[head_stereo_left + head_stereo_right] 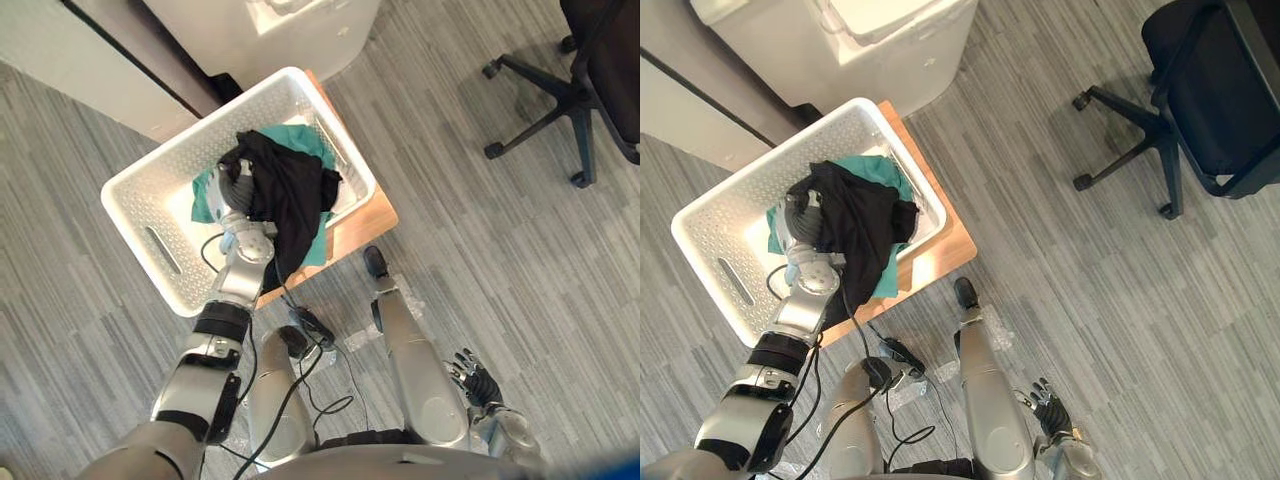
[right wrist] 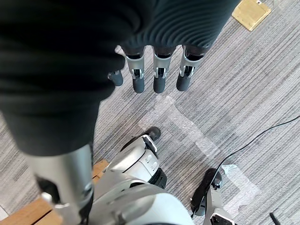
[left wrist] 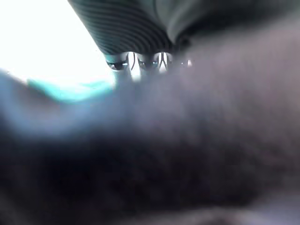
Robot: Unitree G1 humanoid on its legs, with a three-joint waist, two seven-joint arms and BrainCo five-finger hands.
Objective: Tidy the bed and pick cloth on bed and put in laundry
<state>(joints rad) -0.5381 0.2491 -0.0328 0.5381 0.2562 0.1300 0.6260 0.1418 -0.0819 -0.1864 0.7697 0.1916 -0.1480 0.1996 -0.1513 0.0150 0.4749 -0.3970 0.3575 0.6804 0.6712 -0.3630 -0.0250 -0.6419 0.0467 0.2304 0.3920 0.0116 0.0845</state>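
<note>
While the black cloth point(image 1: 295, 195) lies against the left hand point(image 1: 237, 193) in the basket point(image 1: 140, 205), atop a green cloth point(image 1: 305, 140) | left fingers buried: grip cannot be told | right hand point(image 1: 478, 382) hangs slack, fingers straight | cloth likely light, limp; gather a bunched fold.

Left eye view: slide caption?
Left hand in white basket, black cloth against its fingers, green cloth beneath; right hand idle.

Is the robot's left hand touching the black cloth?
Touching. The left eye view shows the black cloth lying right against the left hand inside the white basket.
</note>
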